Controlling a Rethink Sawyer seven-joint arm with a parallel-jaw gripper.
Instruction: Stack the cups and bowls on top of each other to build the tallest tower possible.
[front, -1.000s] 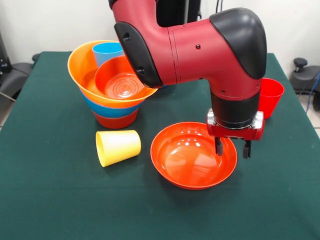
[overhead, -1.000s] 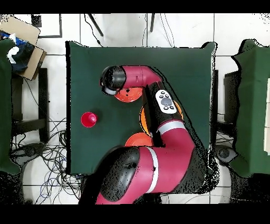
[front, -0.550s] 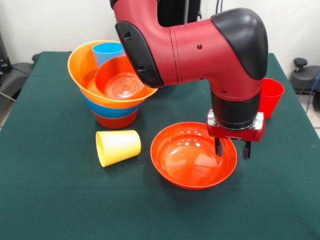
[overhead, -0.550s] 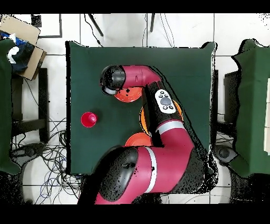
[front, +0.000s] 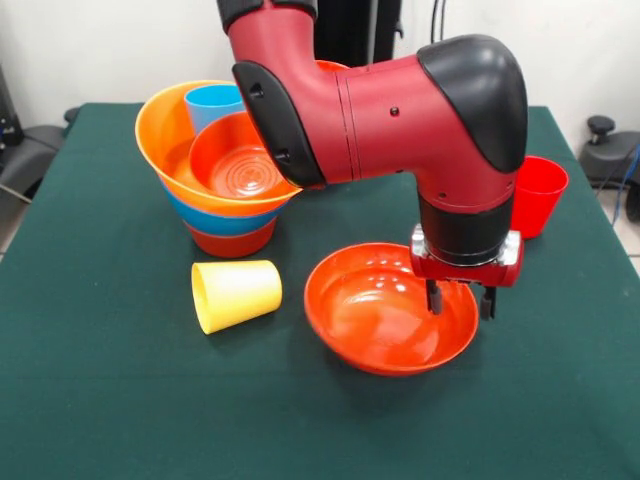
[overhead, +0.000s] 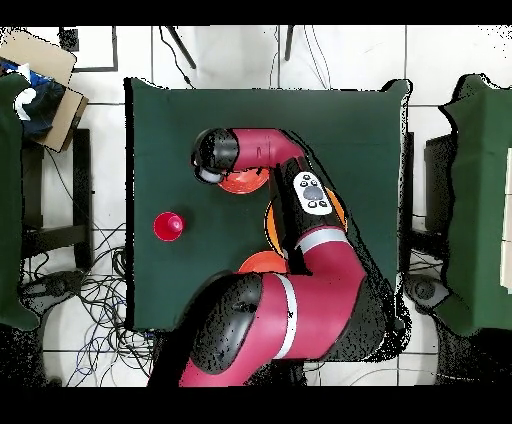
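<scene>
My gripper is open and straddles the right rim of a wide red-orange bowl, one finger inside and one outside. The tower stands at the left. It is a huge orange bowl on a blue bowl and a red-orange bowl. A small red-orange bowl and a light blue cup sit inside the orange one. A yellow cup lies on its side in front of the tower. A red cup stands upright behind my arm and shows as the red cup from overhead.
Everything rests on a green-clothed table. In the overhead view my arm covers most of the bowls. Another red-orange bowl peeks out near the robot's base. Chairs and cardboard boxes stand off the table.
My gripper has edged slightly down and to the left. The wide red-orange bowl has shifted a little to the right, and more of its near wall shows.
</scene>
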